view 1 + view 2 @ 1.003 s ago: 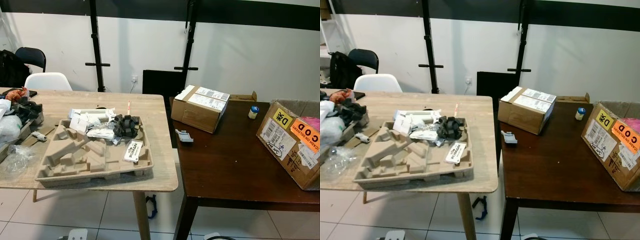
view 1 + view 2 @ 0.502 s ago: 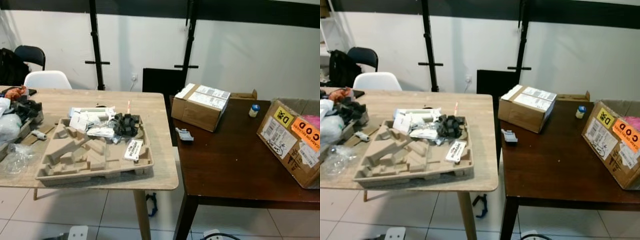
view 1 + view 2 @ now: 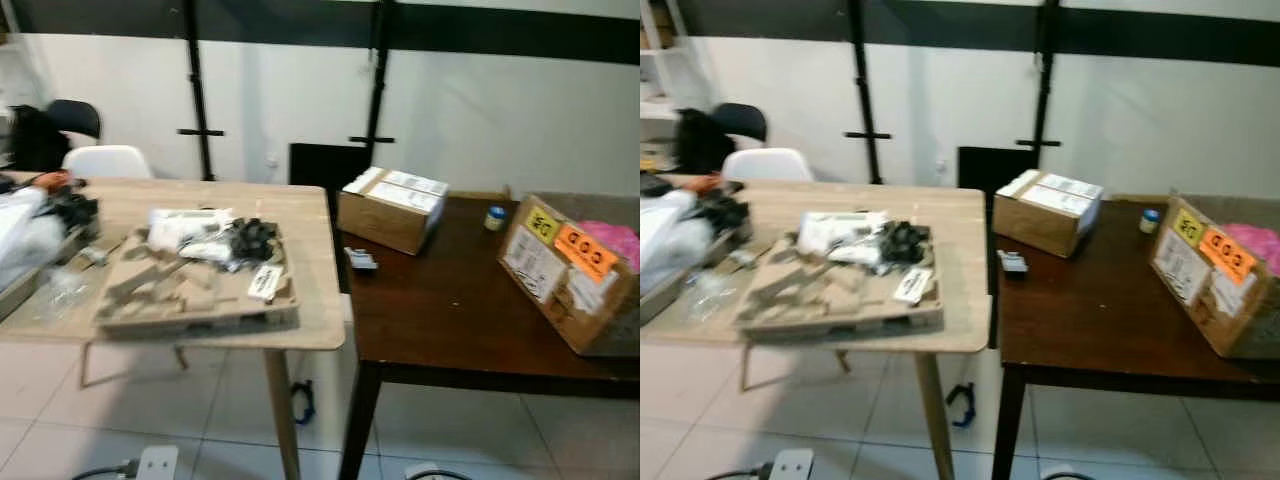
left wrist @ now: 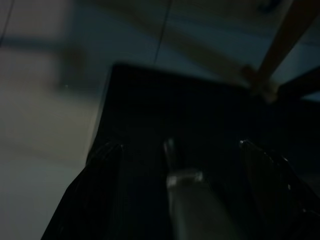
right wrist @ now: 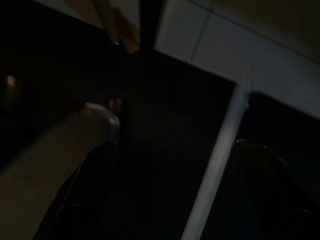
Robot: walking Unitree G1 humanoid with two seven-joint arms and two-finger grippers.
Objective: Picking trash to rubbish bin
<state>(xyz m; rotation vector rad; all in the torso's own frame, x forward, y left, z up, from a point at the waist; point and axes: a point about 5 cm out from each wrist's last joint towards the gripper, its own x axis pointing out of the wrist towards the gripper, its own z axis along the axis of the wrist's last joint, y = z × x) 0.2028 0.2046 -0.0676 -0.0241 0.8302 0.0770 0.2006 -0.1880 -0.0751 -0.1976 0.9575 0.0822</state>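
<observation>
Trash lies on the light wooden table [image 3: 310, 320] at the left. A moulded cardboard tray [image 3: 190, 295] holds white wrappers [image 3: 185, 225], a black crumpled piece [image 3: 250, 238] and a small card [image 3: 266, 281]. A clear plastic bag [image 3: 60, 290] and more clutter lie at the table's left end. Both arms hang low in shade. In the dark left wrist view, my left gripper [image 4: 180, 147] has its fingers spread wide over the floor. My right gripper [image 5: 175, 145] is also spread wide, above a table leg and tiles.
A dark brown table [image 3: 450, 310] on the right carries a sealed cardboard box [image 3: 390, 208], an open labelled box [image 3: 565, 270], a small blue-lidded jar [image 3: 494, 217] and a small grey item [image 3: 360, 260]. A white chair [image 3: 105, 160] stands behind. A white part of my arm shows above the tiles.
The whole picture has shifted and blurred, so the camera is moving; more floor shows below the tables. Nothing on the tables has moved.
</observation>
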